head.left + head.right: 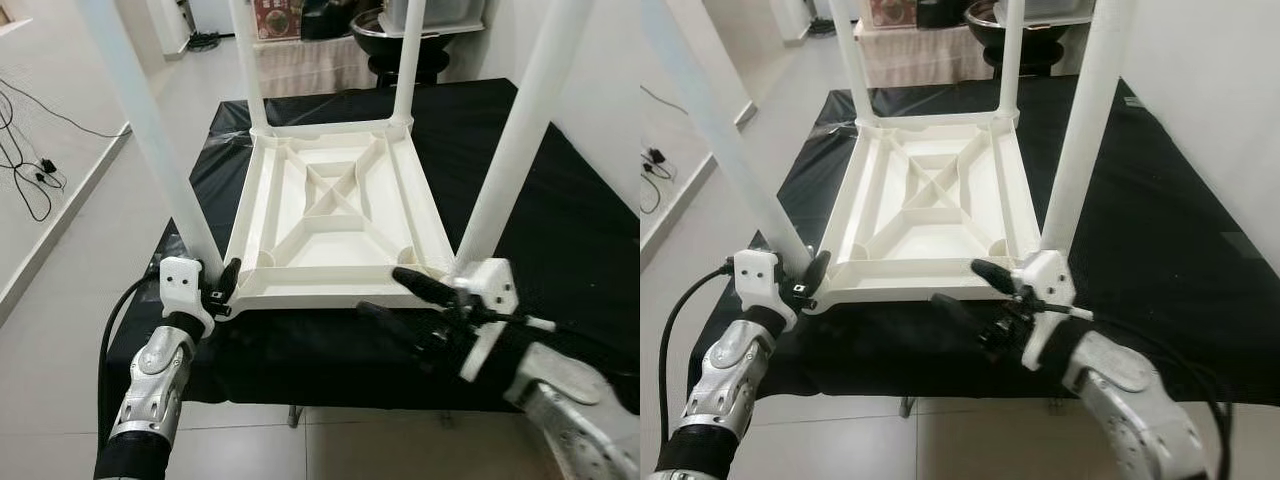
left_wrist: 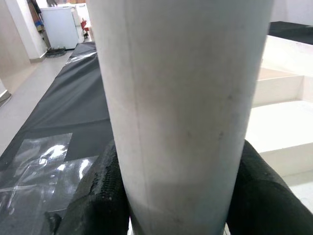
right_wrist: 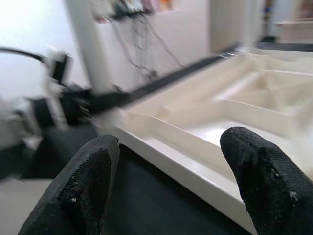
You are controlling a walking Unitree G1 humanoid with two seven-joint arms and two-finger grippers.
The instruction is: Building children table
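A white children's table (image 1: 330, 210) lies upside down on a black-covered work surface (image 1: 560, 220), its legs pointing up. My left gripper (image 1: 215, 285) is shut on the near-left leg (image 1: 150, 130) close to its base. In the left wrist view that leg (image 2: 181, 98) sits squeezed between both black fingers (image 2: 98, 196). My right gripper (image 1: 380, 290) is open at the table's near edge, just left of the near-right leg (image 1: 510, 140), with nothing between its fingers (image 3: 83, 186). Two far legs (image 1: 247, 60) stand at the back corners.
Cables (image 1: 30, 170) hang against the wall on the left. A dark round vessel (image 1: 400, 40) and a low shelf stand behind the work surface. A white wall (image 1: 610, 90) runs close along the right side.
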